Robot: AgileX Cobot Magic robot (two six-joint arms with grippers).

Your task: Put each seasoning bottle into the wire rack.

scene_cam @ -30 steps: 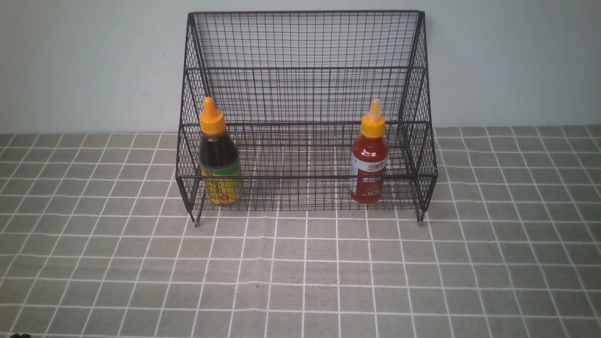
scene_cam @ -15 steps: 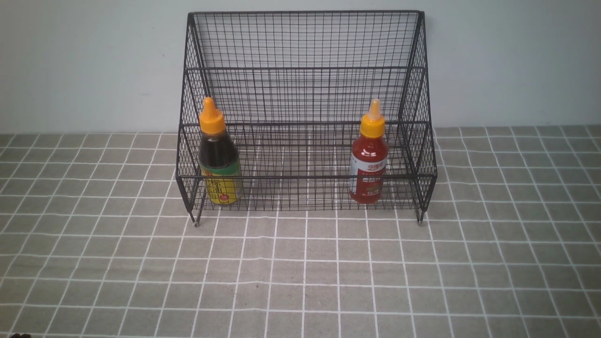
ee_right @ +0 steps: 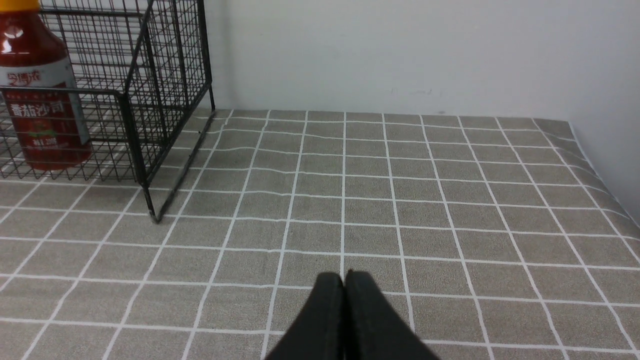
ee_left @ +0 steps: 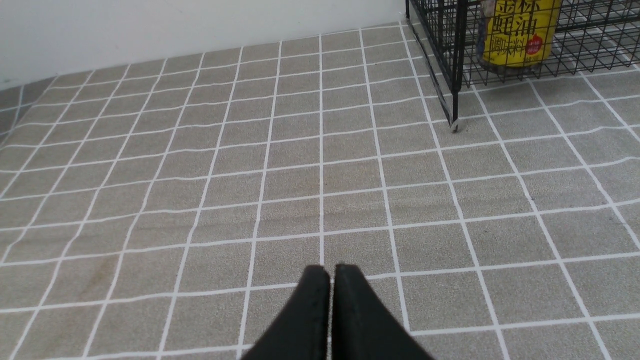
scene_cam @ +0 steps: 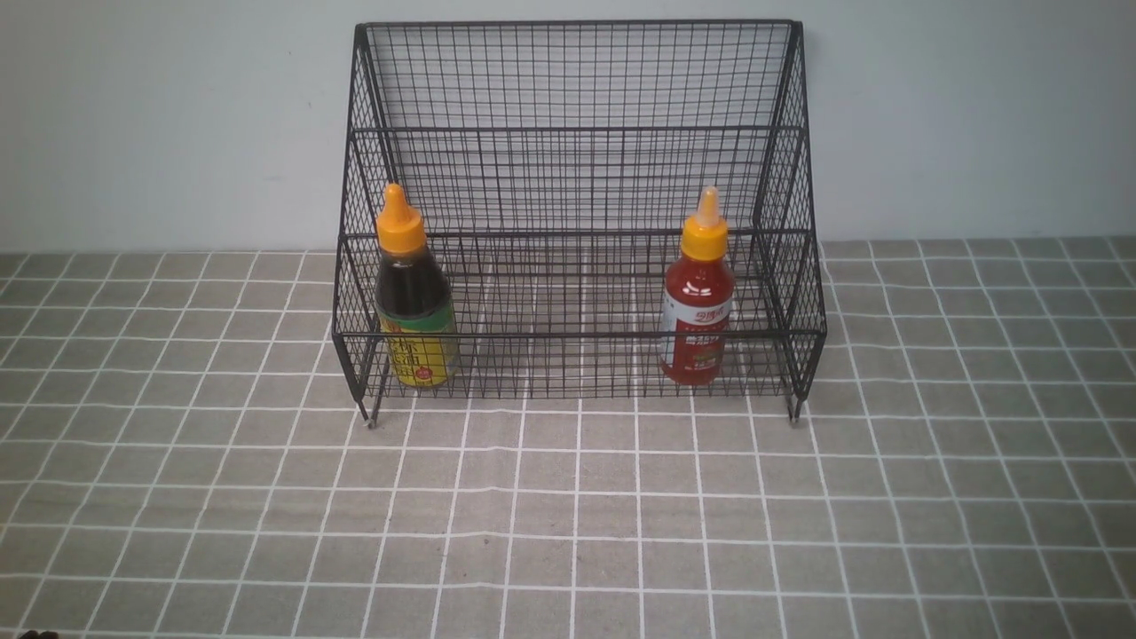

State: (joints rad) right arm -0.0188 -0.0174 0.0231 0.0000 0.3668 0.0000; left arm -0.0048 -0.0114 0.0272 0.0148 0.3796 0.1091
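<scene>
The left tool [ee_left: 324, 272] is shut, its two dark fingertips drawn together with nothing between them, and the right tool [ee_right: 343, 280] is likewise closed and holding nothing. Both are well apart from the bottles (only a small dark bit of the left one shows at the near left corner of the front view). Beyond them spreads the worktop [scene_cam: 568, 497], covered in a grey-brown cloth with a grid of white lines, slightly wavy in places. Farther out stands the wire rack [scene_cam: 577, 335], black mesh with a tall back, sloping sides and short feet that rest on the cloth. Inside it, behind the low front mesh, are both seasoning bottles. The dark brown bottle [scene_cam: 414, 288], with an orange pointed cap and a yellow-green label, is near the rack's left side, leaning a little toward that side as the front view shows it. The red bottle [scene_cam: 698, 288] stands upright near the right side, wearing a yellow cap with a paler, see-through tip (its label is white and red). A wide gap lies between the two. Behind the rack rises a plain, pale wall [scene_cam: 958, 115].
</scene>
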